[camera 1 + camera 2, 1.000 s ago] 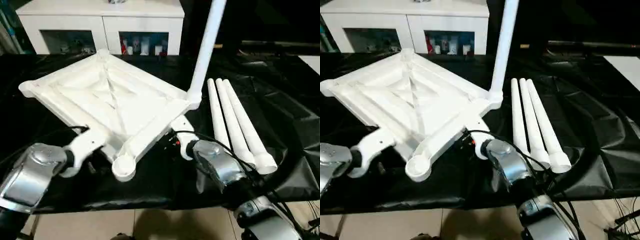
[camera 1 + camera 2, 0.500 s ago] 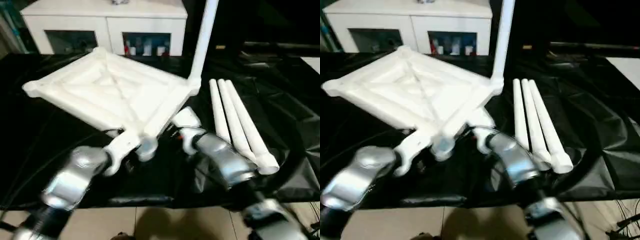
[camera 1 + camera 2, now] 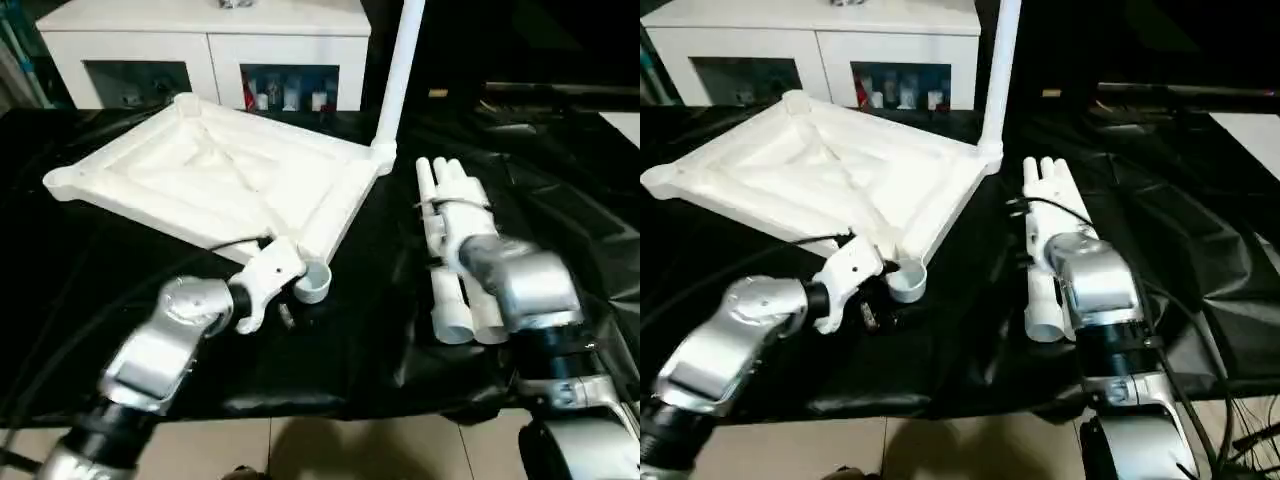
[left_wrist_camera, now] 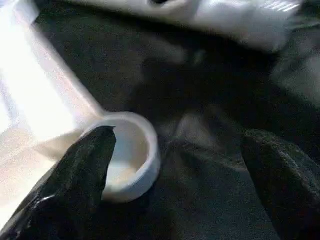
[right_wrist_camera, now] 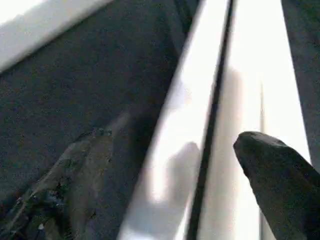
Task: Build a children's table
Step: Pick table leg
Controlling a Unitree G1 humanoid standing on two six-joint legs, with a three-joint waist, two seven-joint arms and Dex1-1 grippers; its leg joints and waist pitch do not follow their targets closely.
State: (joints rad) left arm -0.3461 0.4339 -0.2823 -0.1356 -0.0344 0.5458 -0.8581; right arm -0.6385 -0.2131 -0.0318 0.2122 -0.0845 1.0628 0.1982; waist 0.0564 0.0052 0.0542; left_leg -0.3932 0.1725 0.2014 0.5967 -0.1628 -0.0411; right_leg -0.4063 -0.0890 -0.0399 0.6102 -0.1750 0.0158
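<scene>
The white tabletop lies upside down on the black cloth, ribbed side up. One white leg stands upright in its far right corner socket. My left gripper is open right beside the near corner socket, with one finger against the socket's rim and nothing held. Three loose legs lie side by side to the right of the tabletop. My right gripper hovers open over them, its fingers spread across one leg.
A white cabinet with glass doors stands behind the table. Black cloth covers the work surface, and its front edge runs just above the tiled floor. My right forearm lies over the loose legs' thick ends.
The tabletop has shifted away and settled lower. My left gripper came from its near left edge to the near corner socket. My right arm swung from the tabletop's right edge onto the loose legs.
</scene>
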